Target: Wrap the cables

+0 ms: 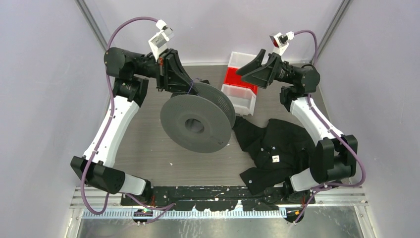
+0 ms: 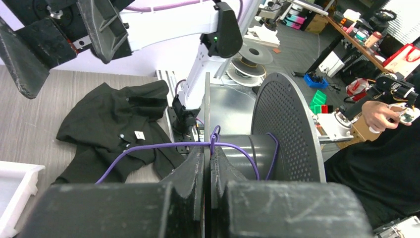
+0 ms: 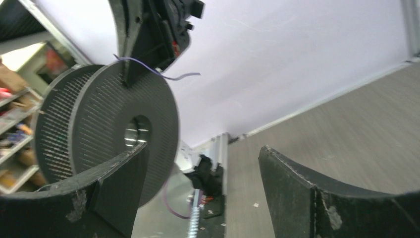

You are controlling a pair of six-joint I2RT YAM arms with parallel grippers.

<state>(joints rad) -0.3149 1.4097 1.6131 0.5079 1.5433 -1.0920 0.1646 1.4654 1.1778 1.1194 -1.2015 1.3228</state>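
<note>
The dark grey two-flanged reel (image 1: pixel 198 121) hangs tilted over mid-table, its perforated near flange (image 2: pixel 287 124) facing my left wrist camera. My left gripper (image 1: pixel 187 85) is at the reel's back rim, shut (image 2: pixel 208 148) on the far flange seen edge-on. The cable (image 2: pixel 163 145), a thin purple wire, crosses the fingertips with a small loop caught in the gap, then runs round the hub. In the right wrist view the reel (image 3: pixel 124 119) fills the left side, and the cable's free end (image 3: pixel 185 75) sticks out rightward. My right gripper (image 1: pixel 249 68) hangs open (image 3: pixel 203 148) in the air, holding nothing.
A black garment (image 1: pixel 277 144) lies crumpled at the right front, near the right arm's base. White bins with a red one (image 1: pixel 241 82) stand at the back, under the right gripper. Pale walls close in both sides.
</note>
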